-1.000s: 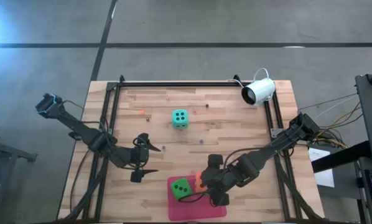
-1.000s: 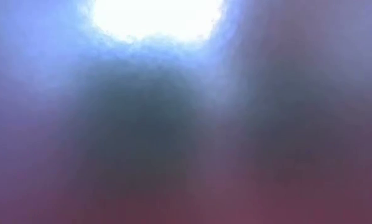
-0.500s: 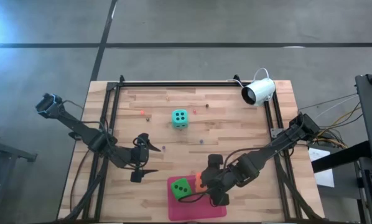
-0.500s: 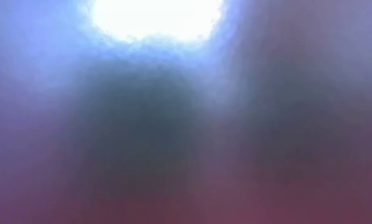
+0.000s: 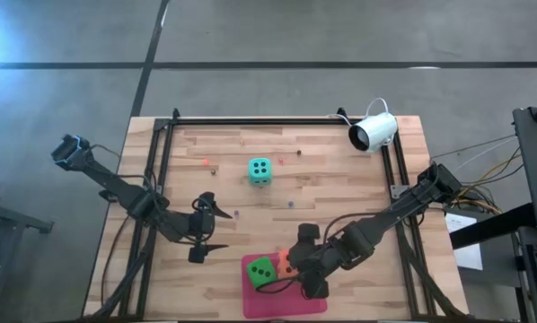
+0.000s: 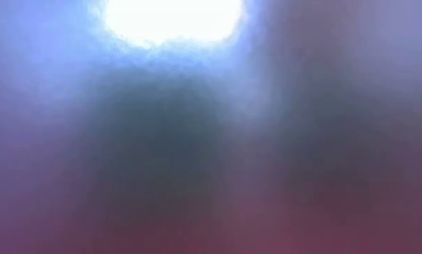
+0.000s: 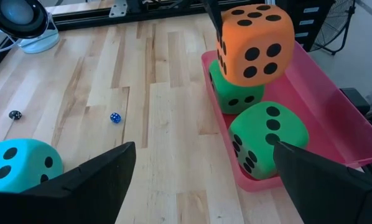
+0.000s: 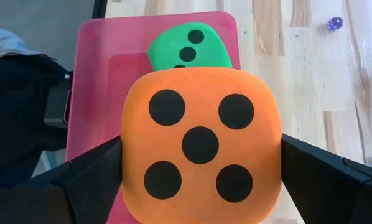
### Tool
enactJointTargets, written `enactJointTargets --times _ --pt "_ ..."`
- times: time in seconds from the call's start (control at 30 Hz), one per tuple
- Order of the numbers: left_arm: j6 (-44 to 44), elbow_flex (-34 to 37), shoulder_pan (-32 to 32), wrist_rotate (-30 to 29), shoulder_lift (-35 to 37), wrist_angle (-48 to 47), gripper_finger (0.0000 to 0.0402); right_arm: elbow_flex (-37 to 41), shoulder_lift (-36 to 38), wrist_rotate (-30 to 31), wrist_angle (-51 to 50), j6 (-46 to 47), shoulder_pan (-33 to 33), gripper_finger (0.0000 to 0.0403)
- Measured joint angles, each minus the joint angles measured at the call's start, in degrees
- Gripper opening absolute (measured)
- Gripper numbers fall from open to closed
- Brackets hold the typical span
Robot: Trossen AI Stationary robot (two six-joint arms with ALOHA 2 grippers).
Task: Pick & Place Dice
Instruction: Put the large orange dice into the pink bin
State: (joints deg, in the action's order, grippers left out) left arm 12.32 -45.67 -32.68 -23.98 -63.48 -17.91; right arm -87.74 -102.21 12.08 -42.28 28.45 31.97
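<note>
An orange die (image 8: pixel 200 146) sits between the fingers of my right gripper (image 5: pixel 291 267), over the pink tray (image 5: pixel 291 301) at the table's near edge. In the tray lie two green dice: one (image 7: pixel 236 94) right under the orange die, the other (image 7: pixel 267 140) beside it. A teal die (image 5: pixel 260 170) rests on the wood toward the far middle. My left gripper (image 5: pixel 207 230) hangs open above the table, left of the tray, with nothing between its fingers. My right gripper pinches the orange die by two opposite sides (image 8: pixel 127 162), one finger (image 8: pixel 89 177) on each. The fingers slant down from the table's right. The five-pip face is turned toward the wrist. The die is held tilted just above a green die (image 7: pixel 236 94); whether they touch, I cannot tell.
A white camera (image 5: pixel 374 132) stands at the table's far right corner. Tiny dice lie on the wood, a blue one (image 7: pixel 115 117) and a black one (image 7: pixel 15 114). A black frame (image 5: pixel 250 119) runs along the far edge and both sides. The low view shows only blur.
</note>
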Motion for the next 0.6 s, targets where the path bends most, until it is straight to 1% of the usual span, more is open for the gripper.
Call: enactJointTargets --times 0.43,0.6 --pt "0.0 0.0 0.0 0.0 0.0 0.0 0.0384 0.0 0.0 -0.7 -3.0 0.0 0.1 0.0380" --pt "0.0 0.0 0.0 0.0 0.0 0.0 0.0387 0.0 0.0 -0.8 -4.4 1.8 0.1 0.0380"
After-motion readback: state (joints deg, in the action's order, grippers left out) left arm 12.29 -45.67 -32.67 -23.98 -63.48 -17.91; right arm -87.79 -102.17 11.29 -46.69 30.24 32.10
